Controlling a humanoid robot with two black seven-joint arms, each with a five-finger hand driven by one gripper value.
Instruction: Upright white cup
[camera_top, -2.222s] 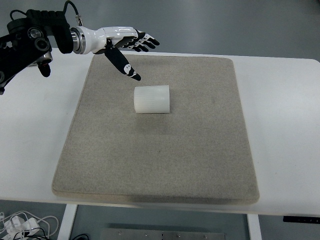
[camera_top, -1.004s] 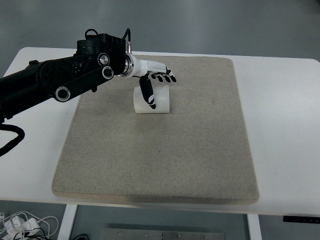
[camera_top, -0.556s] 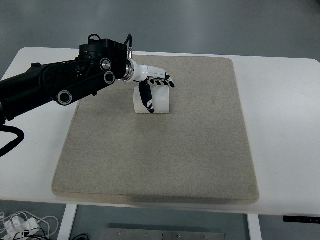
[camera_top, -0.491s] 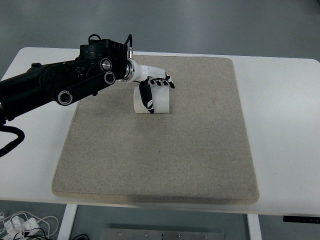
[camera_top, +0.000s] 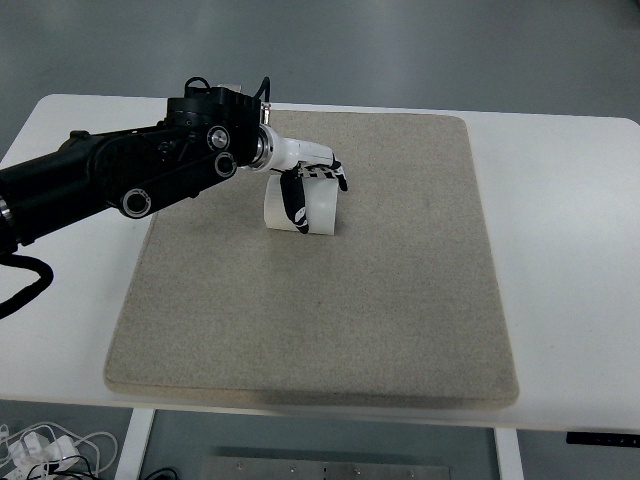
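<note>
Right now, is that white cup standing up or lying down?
Lying down, slightly tilted: the cup shows its side on the mat, left hand gripping it.

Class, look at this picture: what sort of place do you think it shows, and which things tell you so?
Probably a robotics lab or test bench: a bare white table, a grey felt mat as work surface, and a left hand grasping a white cup.

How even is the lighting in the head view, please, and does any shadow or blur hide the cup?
Head view: soft, even light with no glare; the white cup stands out sharply on the grey mat, with only a faint shadow beneath it; the left hand wrapped around it covers part of its side, and nothing looks blurred.
</note>
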